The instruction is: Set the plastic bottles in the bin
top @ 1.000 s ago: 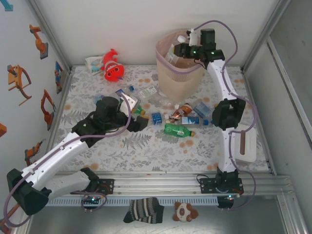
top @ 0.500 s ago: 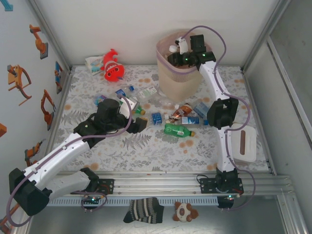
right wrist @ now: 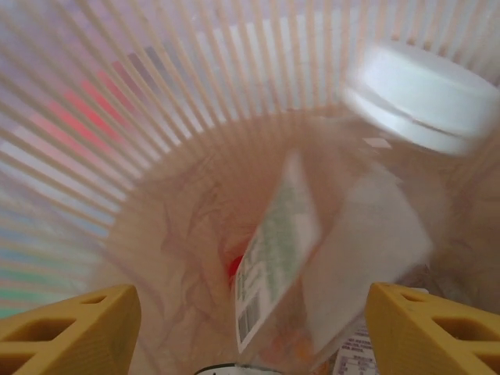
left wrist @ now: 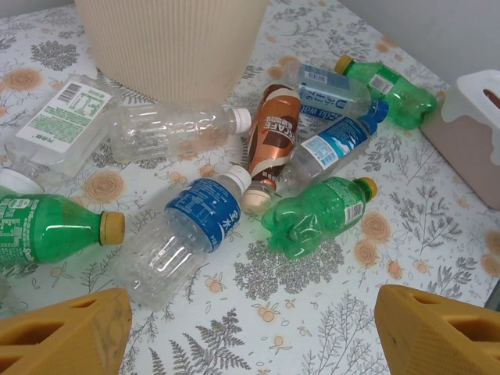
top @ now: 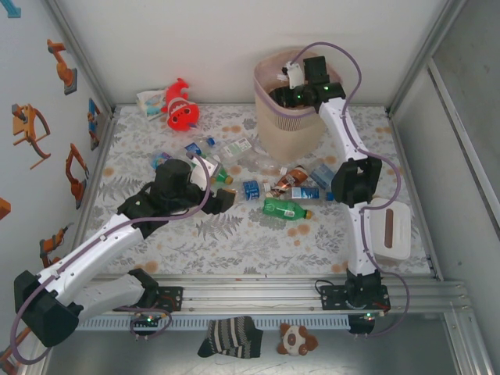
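Left wrist view: nine plastic bottles (left wrist: 195, 234) by one bin (left wrist: 172, 47); left claw (left wrist: 250, 332), right claw (right wrist: 250, 328) gape empty

The left wrist view shows nine plastic bottles (left wrist: 191, 230): three green, one brown, five clear. The top view shows one bin (top: 287, 125) and one red fish plush (top: 181, 109).

Red fish plush (top: 180, 112), white box (top: 388, 229), striped sock (top: 230, 337)
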Robot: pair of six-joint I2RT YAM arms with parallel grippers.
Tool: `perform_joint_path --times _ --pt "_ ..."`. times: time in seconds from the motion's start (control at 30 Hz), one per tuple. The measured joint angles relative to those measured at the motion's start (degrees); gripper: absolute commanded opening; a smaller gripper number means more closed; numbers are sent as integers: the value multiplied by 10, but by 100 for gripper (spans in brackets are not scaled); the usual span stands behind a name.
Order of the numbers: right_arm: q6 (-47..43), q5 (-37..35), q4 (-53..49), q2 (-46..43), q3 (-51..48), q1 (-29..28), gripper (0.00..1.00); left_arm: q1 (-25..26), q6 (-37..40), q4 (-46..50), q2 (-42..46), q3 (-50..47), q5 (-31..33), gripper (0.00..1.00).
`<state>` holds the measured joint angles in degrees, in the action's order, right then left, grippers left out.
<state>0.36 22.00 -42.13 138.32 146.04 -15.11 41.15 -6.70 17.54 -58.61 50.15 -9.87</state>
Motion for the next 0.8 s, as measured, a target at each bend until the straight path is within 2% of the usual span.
perform_joint_path --times 0.37,0.6,0.8 --pt "28 -126 36 -73 -25 0 74 0 -1 0 16 0 3 81" --pt "46 -127 45 -123 -38 0 65 0 -1 2 22 0 21 81" --pt "64 -111 51 -194 -118 0 62 -3 -4 20 16 0 62 80"
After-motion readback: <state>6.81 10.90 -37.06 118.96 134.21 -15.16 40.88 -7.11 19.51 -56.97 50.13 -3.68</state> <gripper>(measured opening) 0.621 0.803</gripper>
